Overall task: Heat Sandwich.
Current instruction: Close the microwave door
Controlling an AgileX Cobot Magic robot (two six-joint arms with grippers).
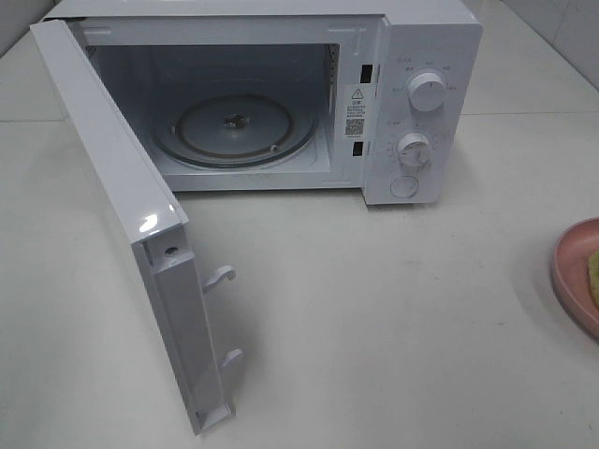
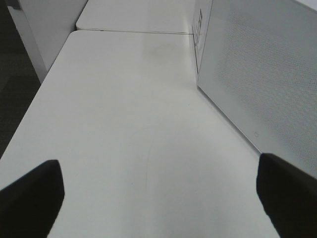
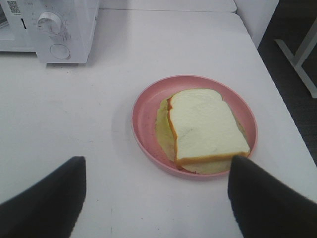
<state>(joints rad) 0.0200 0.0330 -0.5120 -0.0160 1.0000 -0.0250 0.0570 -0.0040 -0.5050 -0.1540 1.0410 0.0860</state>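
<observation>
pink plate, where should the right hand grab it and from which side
Probably the plate's raised rim on the near edge, coming in low along the table from the hand's side. The sandwich covers most of the middle and sits toward the far side from the microwave, so the rim is the free part.

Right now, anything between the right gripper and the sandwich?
Nothing. In the right wrist view only bare white table and the near rim of the pink plate separate the open right gripper from the sandwich.
</observation>
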